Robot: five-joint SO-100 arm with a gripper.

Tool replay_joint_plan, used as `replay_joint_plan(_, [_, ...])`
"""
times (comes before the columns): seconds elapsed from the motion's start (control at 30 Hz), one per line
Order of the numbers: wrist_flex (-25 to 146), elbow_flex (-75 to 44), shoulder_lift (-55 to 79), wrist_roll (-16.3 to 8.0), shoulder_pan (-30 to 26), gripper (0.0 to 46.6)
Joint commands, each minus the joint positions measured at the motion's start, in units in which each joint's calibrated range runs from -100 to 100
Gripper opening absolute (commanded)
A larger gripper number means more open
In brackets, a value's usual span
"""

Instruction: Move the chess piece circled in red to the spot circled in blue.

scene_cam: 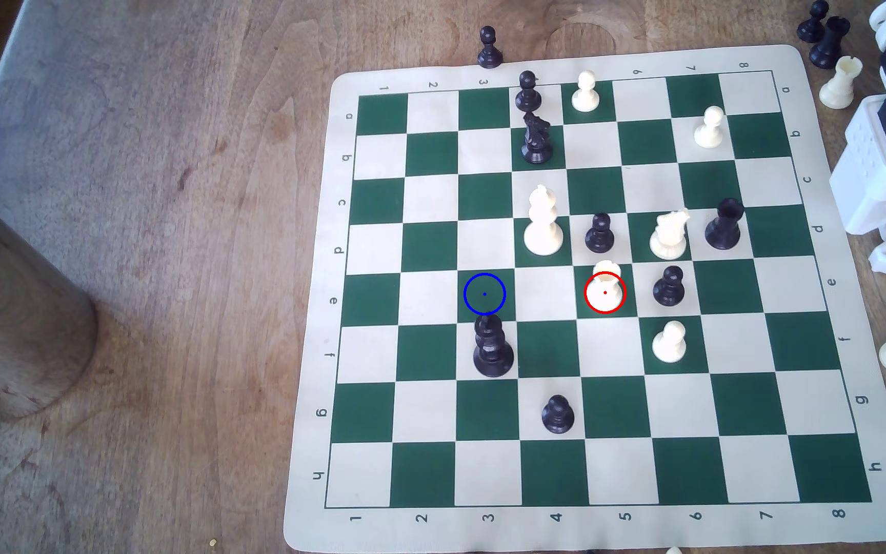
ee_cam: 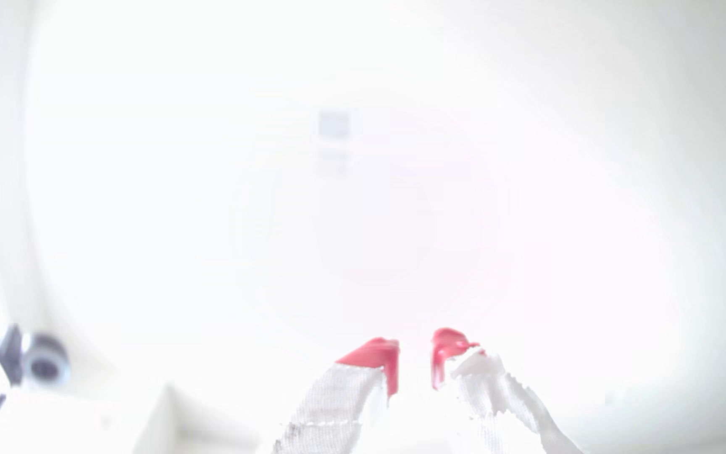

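Hovering hand (ee_cam: 416, 362), prob. slightly parted.

Gripper (ee_cam: 416, 362) with two white fingers, red-tipped (ee_cam: 378, 355), a narrow gap between the tips holding nothing; the washed-out white background beyond is indistinct.

the exterior view is evenly lit and fairly sharp; pieces on the chessboard (scene_cam: 590, 298) cast only short, soft shadows, and the wooden tabletop (scene_cam: 164, 213) looks paler, with a washed sheen, toward its far left corner in that view. the wrist view is heavily overexposed, almost all white glare, with blurred edges; the gripper (ee_cam: 416, 362) and its red fingertips (ee_cam: 378, 353) look soft and slightly apart.
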Motion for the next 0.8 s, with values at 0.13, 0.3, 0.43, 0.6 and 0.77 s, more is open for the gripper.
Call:
replay_joint_plan(0.13, [31.61, -4.17, 0.06, 0.0, 0.56, 4.3])
replay_joint_plan(0.3, [75.59, -22.49, 0.06, 1.76, -1.63, 8.2])
replay_joint_plan(0.43, [106.71, -34.09, 0.06, 2.34, -5.93, 0.2])
replay_joint_plan(0.6, [120.47, -38.54, 2.09, -0.44, -10.0, 0.2])
replay_joint_plan(0.77, [135.21, -47.87, 10.16, -7.47, -8.91, 0.3])
